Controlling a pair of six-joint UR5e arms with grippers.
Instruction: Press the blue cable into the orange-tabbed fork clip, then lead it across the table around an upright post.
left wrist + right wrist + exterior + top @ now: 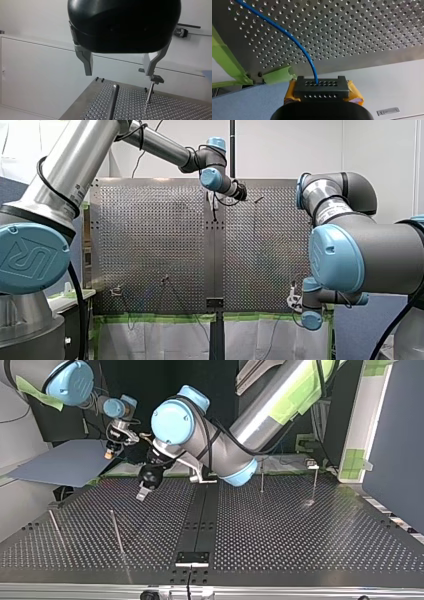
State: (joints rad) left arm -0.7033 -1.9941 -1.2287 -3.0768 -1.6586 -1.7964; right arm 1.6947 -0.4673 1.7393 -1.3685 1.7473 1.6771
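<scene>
The blue cable runs over the perforated table into a black perforated block. My right gripper, with yellow pads, is shut on that block just off the table's edge. It shows at the top view's left and low at the front view's right. My left gripper, black with metal fingers, hangs open and empty above the table. It also appears in the top view and the front view. Ahead of it stand an upright post and a thinner post topped by a small clip. I see no orange tab.
Green tape marks the table corner near my right gripper. Thin upright posts stand at the top view's left and at its right. A black strip runs down the table's middle.
</scene>
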